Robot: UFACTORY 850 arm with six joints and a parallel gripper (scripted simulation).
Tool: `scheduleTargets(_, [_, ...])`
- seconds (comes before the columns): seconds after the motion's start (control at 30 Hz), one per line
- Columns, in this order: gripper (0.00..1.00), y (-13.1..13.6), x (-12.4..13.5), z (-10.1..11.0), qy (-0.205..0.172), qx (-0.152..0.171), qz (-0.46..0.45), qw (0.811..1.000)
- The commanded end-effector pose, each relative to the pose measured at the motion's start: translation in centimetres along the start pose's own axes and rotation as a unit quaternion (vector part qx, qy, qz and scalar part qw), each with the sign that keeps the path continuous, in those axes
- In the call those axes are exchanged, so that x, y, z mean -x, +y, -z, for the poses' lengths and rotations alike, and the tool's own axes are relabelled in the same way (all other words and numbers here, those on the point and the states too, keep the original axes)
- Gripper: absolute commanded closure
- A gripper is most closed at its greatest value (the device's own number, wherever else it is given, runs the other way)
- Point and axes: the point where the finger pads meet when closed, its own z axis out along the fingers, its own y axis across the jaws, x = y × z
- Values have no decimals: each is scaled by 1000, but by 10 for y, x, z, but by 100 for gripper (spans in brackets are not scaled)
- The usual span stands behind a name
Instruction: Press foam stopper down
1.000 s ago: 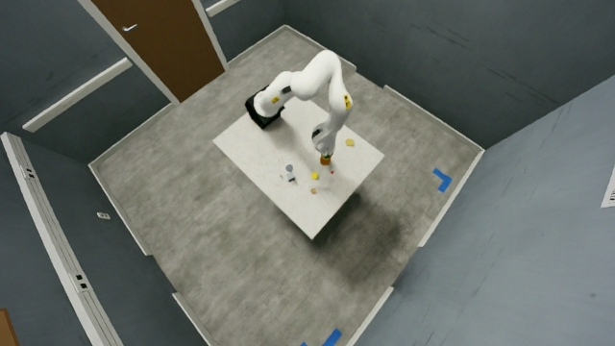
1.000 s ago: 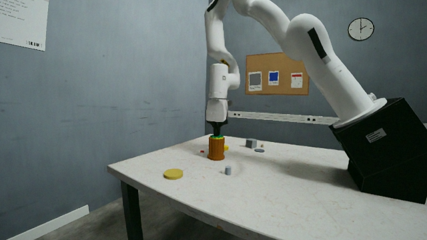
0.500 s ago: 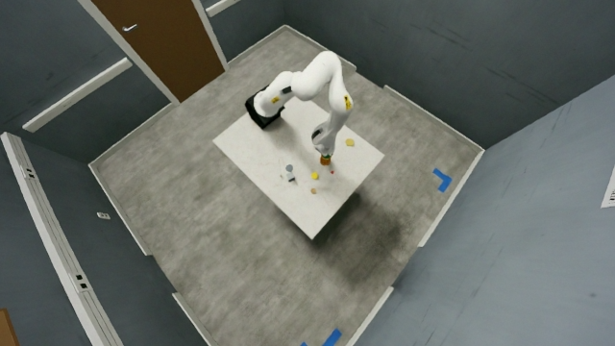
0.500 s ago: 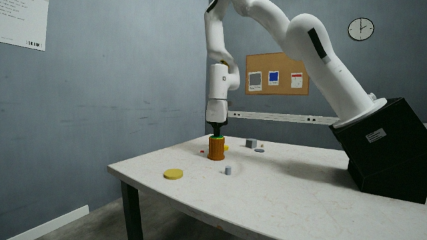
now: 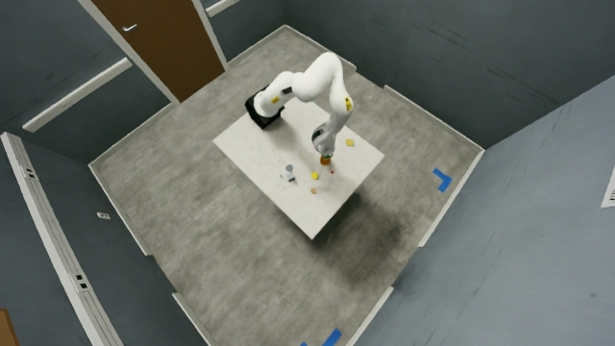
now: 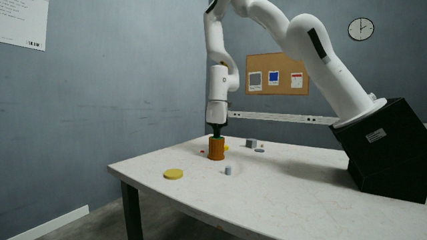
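Observation:
An orange jar stands upright on the white table, also visible in the overhead view. A thin sliver of the green foam stopper shows at the jar's rim. My gripper is shut, points straight down and its fingertips press on the stopper's top, right at rim height. Nothing is held between the fingers. The stopper's body is hidden inside the jar.
A yellow disc, a small grey cylinder, a grey cube, a grey disc and a small red piece lie around the jar. The black robot base stands at the right.

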Motion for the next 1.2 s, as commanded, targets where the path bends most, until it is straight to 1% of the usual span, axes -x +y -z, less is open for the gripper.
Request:
scheduleTargets(0.0, [100, -1, 0, -1, 0, -1, 0, 1000])
scheduleTargets(1.17, [100, -1, 0, -18, 0, -1, 0, 1000])
